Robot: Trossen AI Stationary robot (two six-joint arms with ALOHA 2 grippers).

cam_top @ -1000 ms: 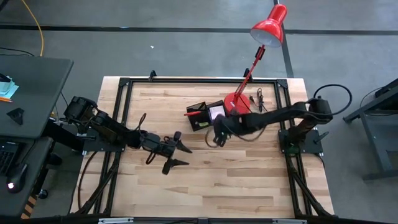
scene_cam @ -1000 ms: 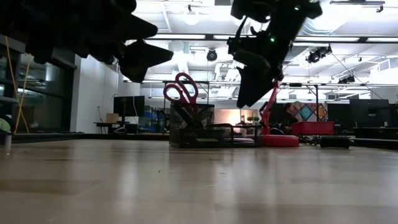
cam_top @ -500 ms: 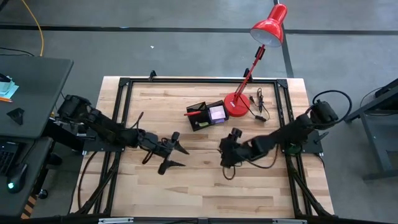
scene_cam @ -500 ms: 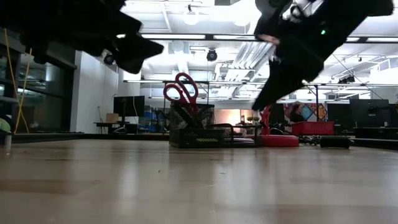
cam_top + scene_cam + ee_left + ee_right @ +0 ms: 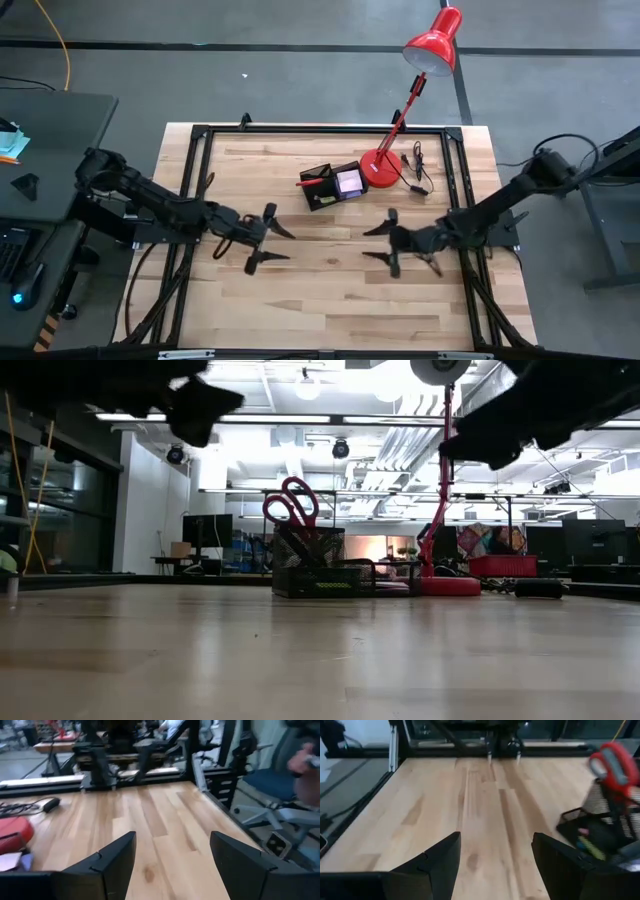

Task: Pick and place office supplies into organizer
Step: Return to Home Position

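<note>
The black organizer stands on the table at the far middle. Red-handled scissors stick up out of it, and a purple sticky-note pad lies in its right compartment. The right wrist view shows the organizer and the scissors off to one side. My left gripper hovers open over the table's middle left and points right. My right gripper hovers open over the middle right and points left. Both are nearer the table's front than the organizer. Nothing is between the fingers of either gripper.
The red desk lamp's base stands right beside the organizer, and its head reaches beyond the far edge. A black cable lies right of the base. Black frame rails run along the table's edges. Bare wood lies between the grippers.
My right gripper has drawn away from above the organizer toward the near edge and then the right. It has tipped up from pointing down to almost level and now faces left. My left gripper has risen a little and drawn back toward the left edge. Both stay open.
</note>
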